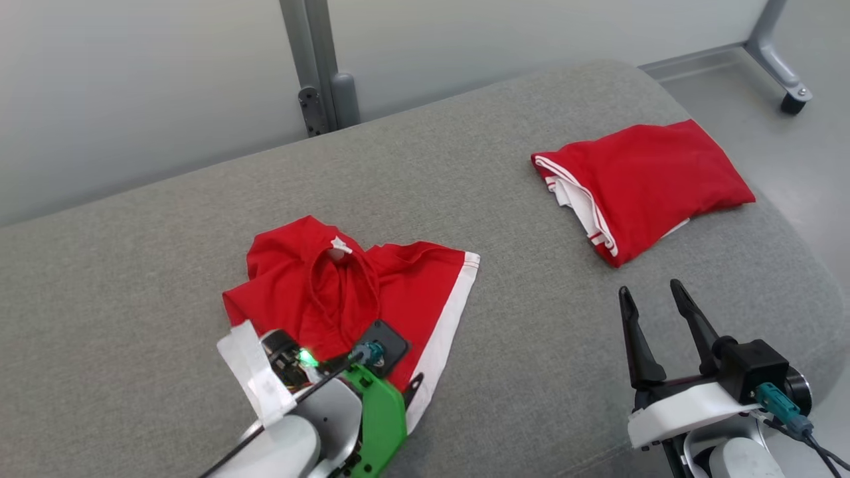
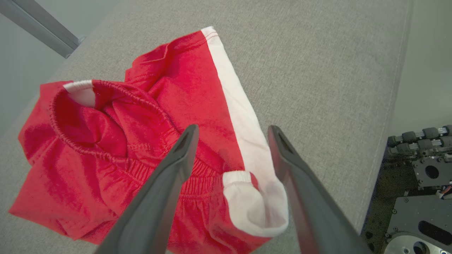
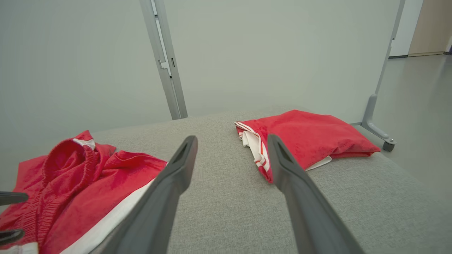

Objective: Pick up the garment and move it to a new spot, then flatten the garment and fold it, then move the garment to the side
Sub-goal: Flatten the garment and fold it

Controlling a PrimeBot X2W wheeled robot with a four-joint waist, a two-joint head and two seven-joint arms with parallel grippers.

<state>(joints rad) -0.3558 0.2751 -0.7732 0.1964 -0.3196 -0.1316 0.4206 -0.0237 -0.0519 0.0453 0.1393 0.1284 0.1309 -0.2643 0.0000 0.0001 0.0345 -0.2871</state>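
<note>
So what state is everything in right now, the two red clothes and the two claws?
Crumpled red shorts: bunched up, not folded.
Folded red garment: folded, lying apart to the right.
Left gripper: open, over those shorts, holding nothing.
Right gripper: open, empty.

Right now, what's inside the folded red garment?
At the open edge of the folded red garment, white layers with red stripes peek out; deeper inside is hidden by its top layer.
</note>
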